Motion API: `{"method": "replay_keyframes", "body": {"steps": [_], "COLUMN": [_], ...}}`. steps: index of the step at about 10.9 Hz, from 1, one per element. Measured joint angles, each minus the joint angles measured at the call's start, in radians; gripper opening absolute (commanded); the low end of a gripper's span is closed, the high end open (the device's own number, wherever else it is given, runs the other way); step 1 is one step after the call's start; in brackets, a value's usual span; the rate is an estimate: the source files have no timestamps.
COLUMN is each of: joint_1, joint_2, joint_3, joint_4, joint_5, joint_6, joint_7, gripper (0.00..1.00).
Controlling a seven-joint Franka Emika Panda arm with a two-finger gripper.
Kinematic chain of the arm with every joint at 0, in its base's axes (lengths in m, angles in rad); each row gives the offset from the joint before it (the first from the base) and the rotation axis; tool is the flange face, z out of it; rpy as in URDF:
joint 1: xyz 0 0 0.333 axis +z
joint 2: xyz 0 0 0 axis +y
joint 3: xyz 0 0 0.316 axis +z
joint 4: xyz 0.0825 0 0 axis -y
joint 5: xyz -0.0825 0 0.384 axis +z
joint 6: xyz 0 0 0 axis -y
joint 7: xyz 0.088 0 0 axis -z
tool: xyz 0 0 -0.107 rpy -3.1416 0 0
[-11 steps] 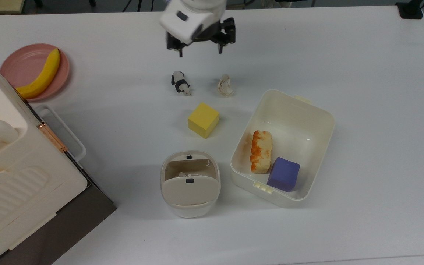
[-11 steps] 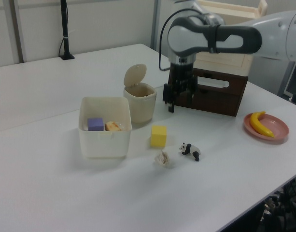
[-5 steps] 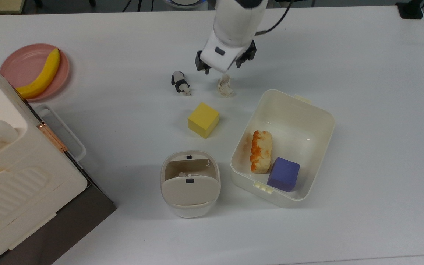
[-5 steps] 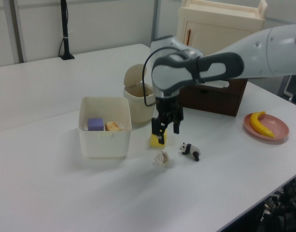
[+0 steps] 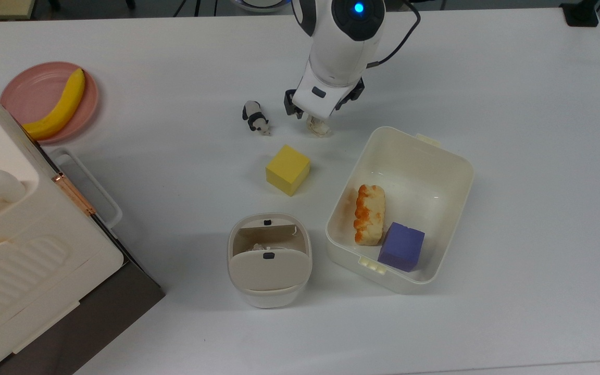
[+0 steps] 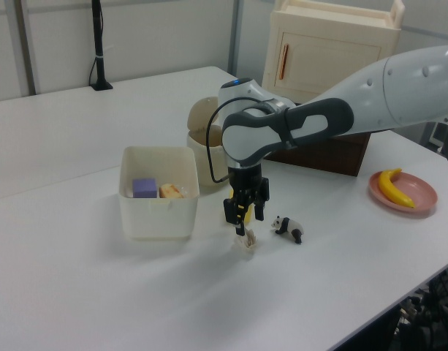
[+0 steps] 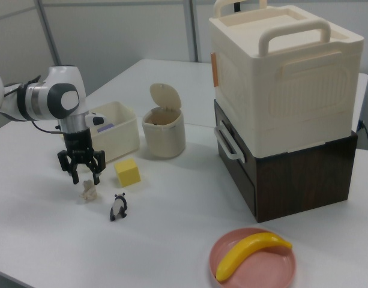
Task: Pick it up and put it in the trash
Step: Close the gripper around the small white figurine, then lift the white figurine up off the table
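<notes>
My gripper [image 7: 81, 177] hangs just above the wad [image 7: 89, 191], jaws spread wide, nothing between them. The left view has it [image 6: 245, 225] straddling the top of the wad [image 6: 245, 240], fingers to either side, though I can't tell whether a tip is touching paper.

The wad [image 5: 320, 127] lies on the table [image 5: 513, 104], in the top view at about 1 o'clock from the cube [image 5: 287, 170] and 3 o'clock from the panda [image 5: 254, 117], well apart from both. The bin [image 5: 269, 259] stands at 6 o'clock from the cube, its flap tipped open.

I judge the wad to be nearly weightless, soft and springy: it should crush under the pads rather than resist, and it isn't slippery or fragile. The risk I see is that a glancing finger flicks it aside, since nothing holds it down. I'd take it across its bulk, low near the table, squeezing through the thickest part of the crumple instead of a loose outer fold, which could tear free or unfold. A full, firm close seems right to me; there's nothing to damage.
</notes>
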Motion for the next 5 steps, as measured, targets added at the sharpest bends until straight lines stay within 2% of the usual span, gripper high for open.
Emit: {"method": "replay_keyframes", "body": {"steps": [1,2,5], "joint_1": [0.0,0.0,0.0], "joint_2": [0.008,0.013,0.013], "joint_3": [0.006,0.011,0.023], "joint_4": [-0.004,-0.005,-0.005], "joint_5": [-0.012,-0.017,-0.019], "joint_6": [0.006,0.008,0.008], "joint_7": [0.0,-0.001,-0.023], "gripper": [0.07,0.0,0.0]}}
